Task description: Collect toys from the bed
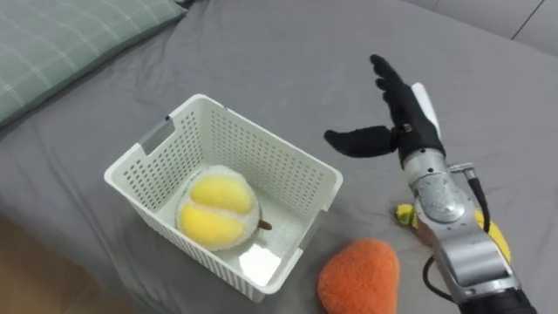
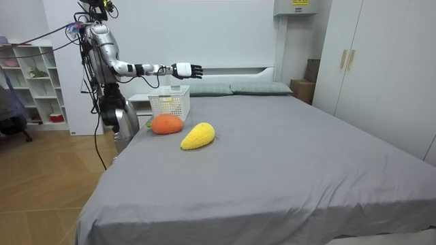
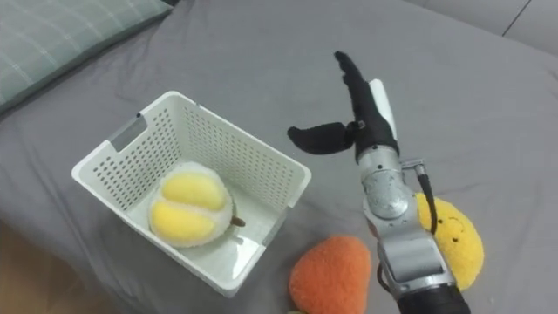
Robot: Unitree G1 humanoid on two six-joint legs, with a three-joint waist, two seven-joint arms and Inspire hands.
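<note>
A white slotted basket sits on the grey bed and holds a round yellow-and-white plush toy. My right hand hovers open above the bed just right of the basket, fingers straight, thumb spread, holding nothing. An orange plush toy lies on the bed near the basket's front right corner. A yellow plush toy lies to its right, partly behind my forearm.
A green checked pillow lies at the bed's head, to the upper left. In the room view I stand at the bed's corner beside a white nightstand; shelves stand behind me and wardrobes at the room view's right.
</note>
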